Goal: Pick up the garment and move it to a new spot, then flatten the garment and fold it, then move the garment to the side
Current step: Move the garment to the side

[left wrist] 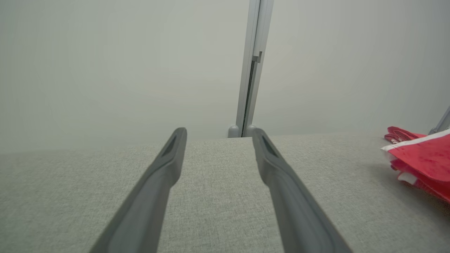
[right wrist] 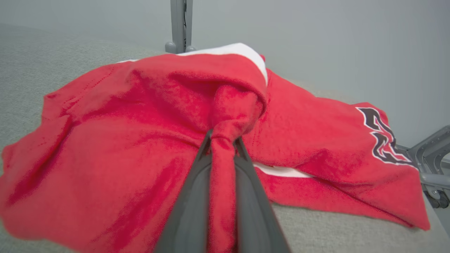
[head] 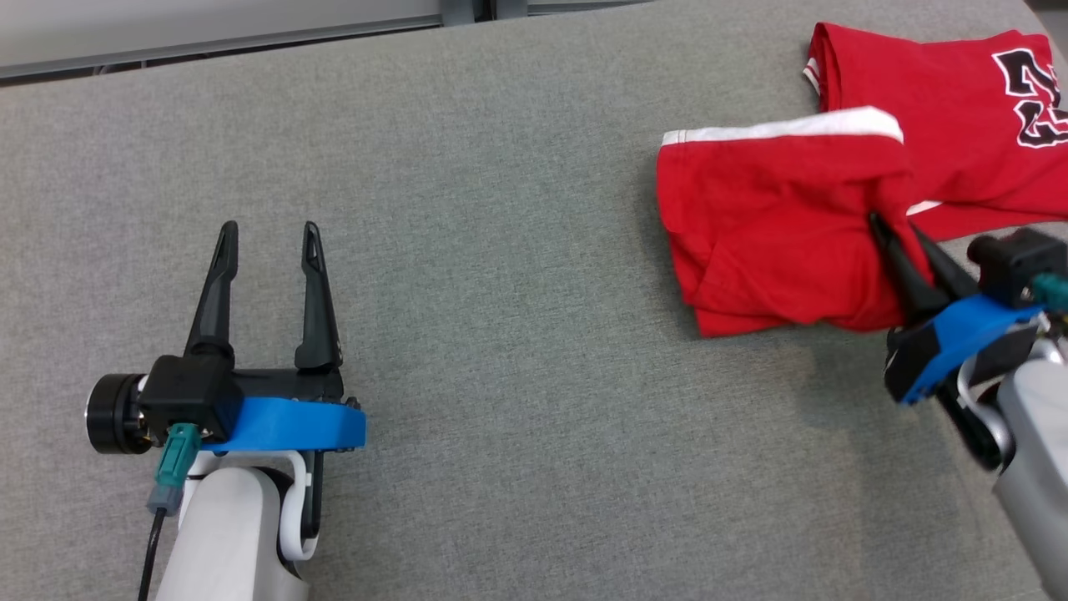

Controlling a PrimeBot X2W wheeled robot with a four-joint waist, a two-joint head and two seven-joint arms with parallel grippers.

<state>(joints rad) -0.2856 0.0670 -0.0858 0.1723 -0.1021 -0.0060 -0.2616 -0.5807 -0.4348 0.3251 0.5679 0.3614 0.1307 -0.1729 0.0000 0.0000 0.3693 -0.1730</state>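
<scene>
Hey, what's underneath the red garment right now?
The red garment lies on the grey cloth surface, which shows beside it. A fold is pinched in the right tool. Whatever sits beneath its layers is covered.

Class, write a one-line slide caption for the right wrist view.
Right gripper pinches a fold of the red shirt on the grey table.

Even, soft light; faint shadow under the garment point(head: 776, 242); wrist views blur nearest the lens.
</scene>
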